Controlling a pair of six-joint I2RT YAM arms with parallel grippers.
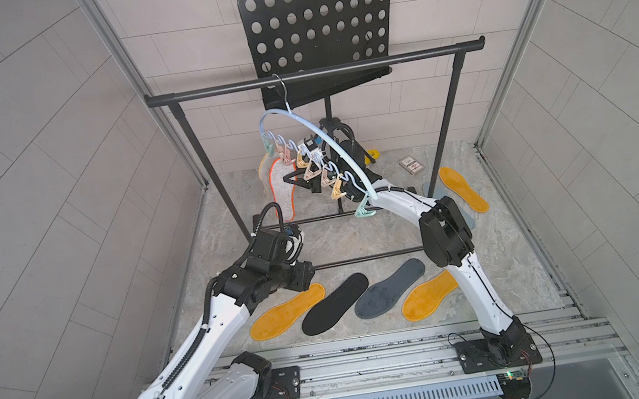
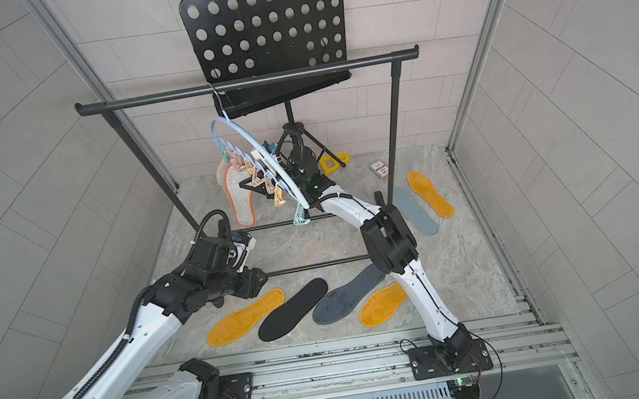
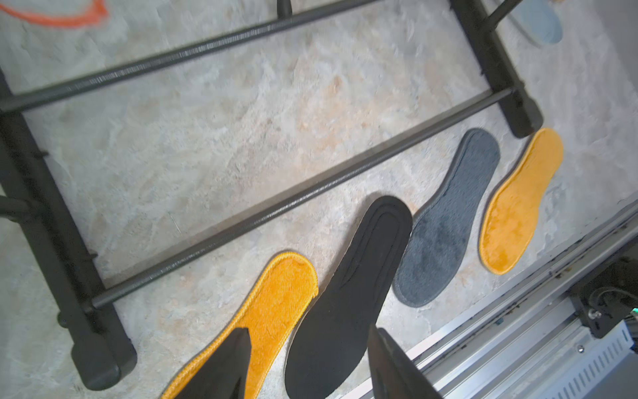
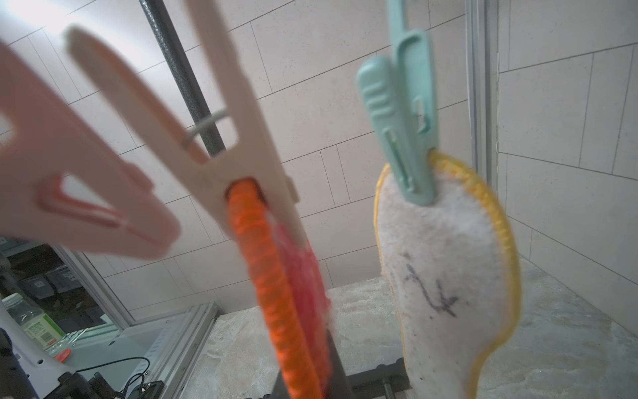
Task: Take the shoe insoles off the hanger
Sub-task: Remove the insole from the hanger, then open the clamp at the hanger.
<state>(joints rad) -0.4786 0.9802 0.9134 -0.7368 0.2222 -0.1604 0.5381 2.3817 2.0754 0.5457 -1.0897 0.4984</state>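
We see the right gripper [image 4: 310,376] clenched on the red mesh insole [image 4: 300,276], which hangs under the hanger [image 1: 321,129] in its peach clip [image 4: 221,162]. The neighbouring mint clip [image 4: 411,131] holds a yellow-edged insole [image 4: 445,269]. The left gripper [image 3: 309,330] is released and empty, well below the hanger over the black insole [image 3: 345,293]. We flag a risk: the clip is unopened, so a pull may yank the hanger off the rack rod [image 1: 211,90], or the mesh may slip out.

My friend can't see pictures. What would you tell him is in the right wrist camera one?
A red mesh insole with an orange edge hangs from a peach clip in the middle, close to the camera. Beside it, a fuzzy white insole with a yellow edge hangs from a mint clip. Pale wall tiles are behind them.
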